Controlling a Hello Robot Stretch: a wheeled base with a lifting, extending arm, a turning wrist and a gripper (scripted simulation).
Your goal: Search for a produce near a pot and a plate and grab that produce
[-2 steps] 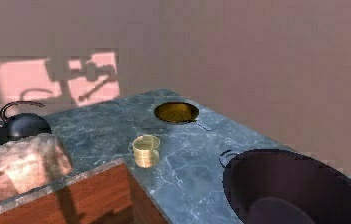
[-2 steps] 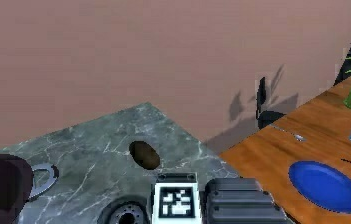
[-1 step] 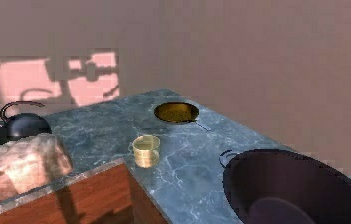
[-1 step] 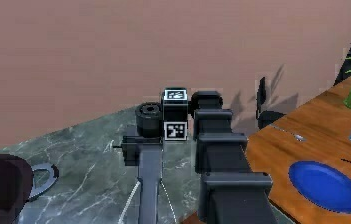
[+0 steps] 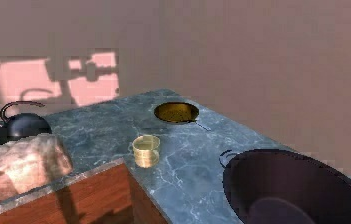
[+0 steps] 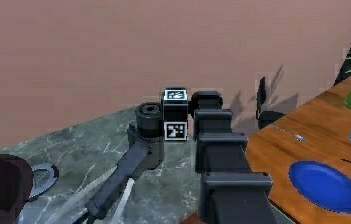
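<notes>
the search is judged in hand, produce is yet to be found near the pot (image 5: 283, 185) and plate (image 6: 328, 186), and whether the gripper (image 6: 101, 198) holds anything cannot be told.

Dark square segmented arm (image 6: 221, 160); two white black-marked squares (image 6: 175, 128); dark grey tool (image 6: 83, 208), thin fingers (image 6: 118, 185).

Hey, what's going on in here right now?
A robot's arm reaches out over a grey stone counter, its gripper near a big dark pot. A blue plate lies on the wooden table beside it. A black kettle and a small gold cup stand on the counter too.
</notes>
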